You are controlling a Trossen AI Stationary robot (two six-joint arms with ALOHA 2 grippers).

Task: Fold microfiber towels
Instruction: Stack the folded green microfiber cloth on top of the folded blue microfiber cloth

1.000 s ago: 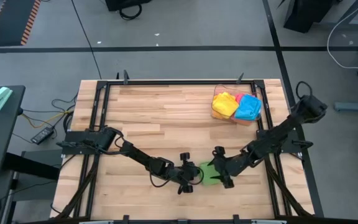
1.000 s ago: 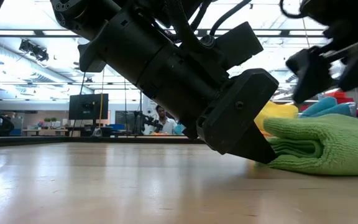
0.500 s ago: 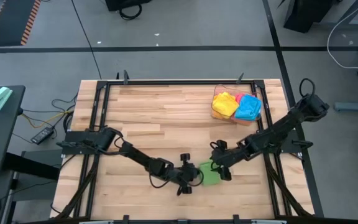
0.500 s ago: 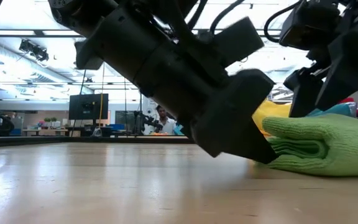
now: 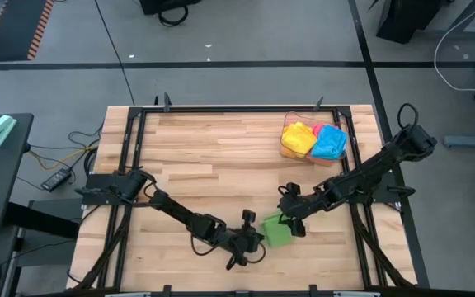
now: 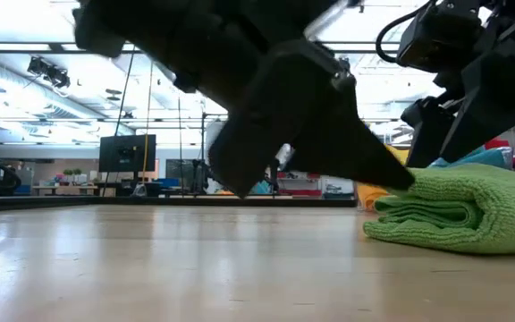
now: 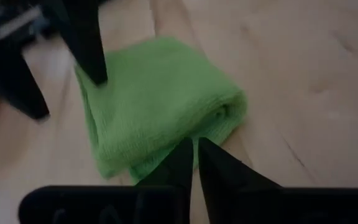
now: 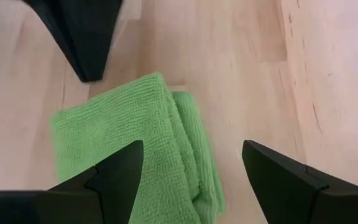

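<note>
Two claws flank a folded green towel near the tabletop's front edge.

From above, the left claw and right claw reach low toward the green towel between them. At table height, the towel lies flat, folded. Left wrist: fingers nearly together, empty, just beside its edge. Right wrist: fingers wide apart above it, holding nothing.

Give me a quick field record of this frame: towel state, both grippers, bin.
green towel: folded, lying on the table near its front edge
left gripper: shut, fingertips at the towel's edge
right gripper: open, above the towel, holding nothing
clear bin: back right of table, holds yellow towel, blue towel and others
</note>
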